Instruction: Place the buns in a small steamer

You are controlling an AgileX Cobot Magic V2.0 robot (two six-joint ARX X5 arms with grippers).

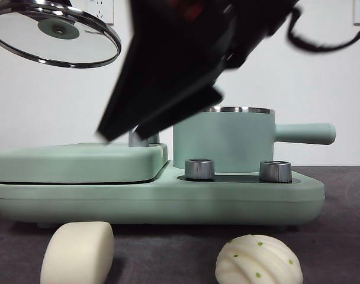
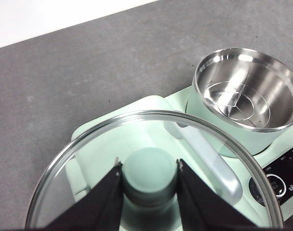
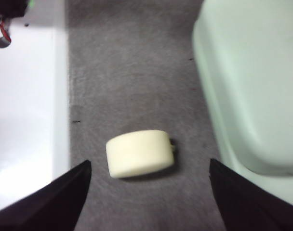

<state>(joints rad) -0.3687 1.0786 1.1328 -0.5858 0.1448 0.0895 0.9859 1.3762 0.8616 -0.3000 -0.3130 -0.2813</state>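
Left wrist: left pincer (image 2: 149,174) clamps lid knob (image 2: 149,175).

The scene is seen by the front view from about table height, level across the table (image 1: 340,248), with the two buns (image 1: 78,253) near and large at its front edge. From the left wrist view the glass lid (image 2: 79,159) is looked down upon closely, the small steamer (image 2: 247,91) lying beyond; lid and steamer are shared with the front view. From the right wrist view the table is faced from above, and the smooth bun (image 3: 139,153) is shared with the front view
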